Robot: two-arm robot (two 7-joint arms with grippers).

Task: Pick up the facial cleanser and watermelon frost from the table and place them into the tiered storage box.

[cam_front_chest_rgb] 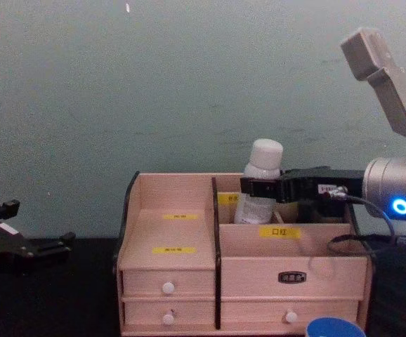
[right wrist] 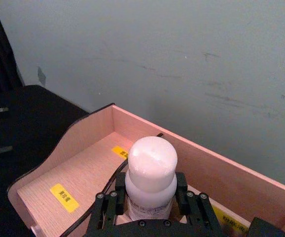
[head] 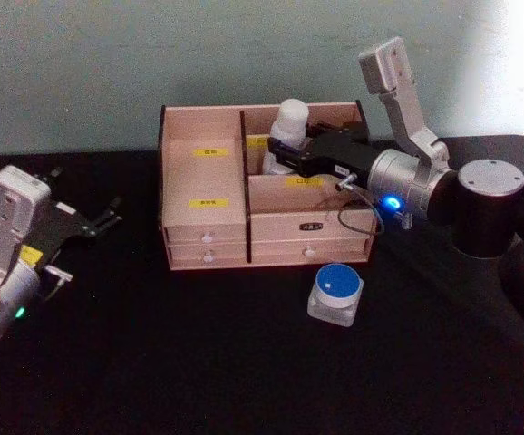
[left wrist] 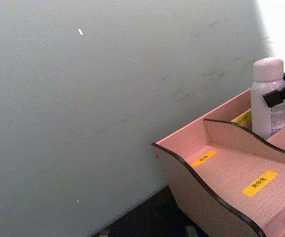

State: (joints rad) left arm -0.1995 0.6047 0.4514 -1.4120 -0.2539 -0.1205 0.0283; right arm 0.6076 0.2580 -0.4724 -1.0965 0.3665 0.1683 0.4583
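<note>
Right gripper (head: 280,154) reaching in from the right over the rear right compartment of the tiered storage box (head: 203,145), its black fingers (right wrist: 108,205) closed on either side of a white bottle (head: 291,116) just below the cap. The bottle is tilted inside that compartment, its cap leaning right, away from the central divider; its lower part is hidden behind the compartment's front panel in the chest view, so contact with the floor cannot be judged. The right arm's wrist crosses above the box's right front tier, and a thin cable (head: 357,213) loops from it in front of the upper right drawer. Blue-lidded jar (head: 335,292) on the black table (head: 198,362), just in front of the box's right-hand drawers and apart from them. The left half of the box carries two stepped tiers with yellow labels (head: 208,202) and holds nothing. Left gripper (head: 110,213) parked low at the table's left side, well apart from the box, fingers spread apart and holding nothing. A grey-green wall (head: 108,63) stands close behind the box.
</note>
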